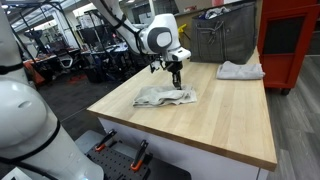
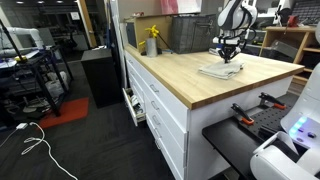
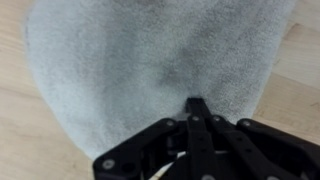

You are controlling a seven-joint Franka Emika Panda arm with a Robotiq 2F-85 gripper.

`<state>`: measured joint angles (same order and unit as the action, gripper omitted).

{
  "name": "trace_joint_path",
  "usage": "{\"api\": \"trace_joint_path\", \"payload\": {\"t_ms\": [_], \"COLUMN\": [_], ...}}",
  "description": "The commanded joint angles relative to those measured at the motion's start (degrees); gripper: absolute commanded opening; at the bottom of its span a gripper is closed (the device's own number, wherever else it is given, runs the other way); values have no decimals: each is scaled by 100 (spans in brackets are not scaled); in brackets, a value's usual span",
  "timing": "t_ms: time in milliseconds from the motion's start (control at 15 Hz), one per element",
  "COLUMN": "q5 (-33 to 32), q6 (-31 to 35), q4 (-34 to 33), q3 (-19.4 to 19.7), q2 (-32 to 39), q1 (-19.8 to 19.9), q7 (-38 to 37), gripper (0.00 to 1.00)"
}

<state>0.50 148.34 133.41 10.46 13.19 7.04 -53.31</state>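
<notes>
A light grey towel (image 1: 166, 96) lies crumpled on the wooden table top (image 1: 210, 125); it also shows as a pale patch (image 2: 221, 70) under the arm. My gripper (image 1: 177, 84) points straight down onto the towel's right part. In the wrist view the grey towel (image 3: 150, 60) fills most of the picture and my gripper (image 3: 197, 104) has its black fingers pressed together, shut on a pinch of the cloth. The fold between the fingertips is hidden by the fingers themselves.
A second, folded white cloth (image 1: 241, 70) lies at the far right of the table. A red cabinet (image 1: 290, 40) stands behind it. A grey canister with something yellow sticking out of it stands at the far end of the counter. The counter has drawers (image 2: 160, 105) below.
</notes>
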Motion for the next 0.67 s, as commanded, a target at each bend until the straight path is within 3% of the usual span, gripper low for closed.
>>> {"api": "trace_joint_path", "payload": {"t_ms": [0, 600], "q5": [89, 581], "q6": [109, 6], "q4": [-324, -1444], "q3": [26, -341], "q2": [316, 1001], "q1": [-176, -590], "q7": [-84, 67], "gripper": [0, 0]}}
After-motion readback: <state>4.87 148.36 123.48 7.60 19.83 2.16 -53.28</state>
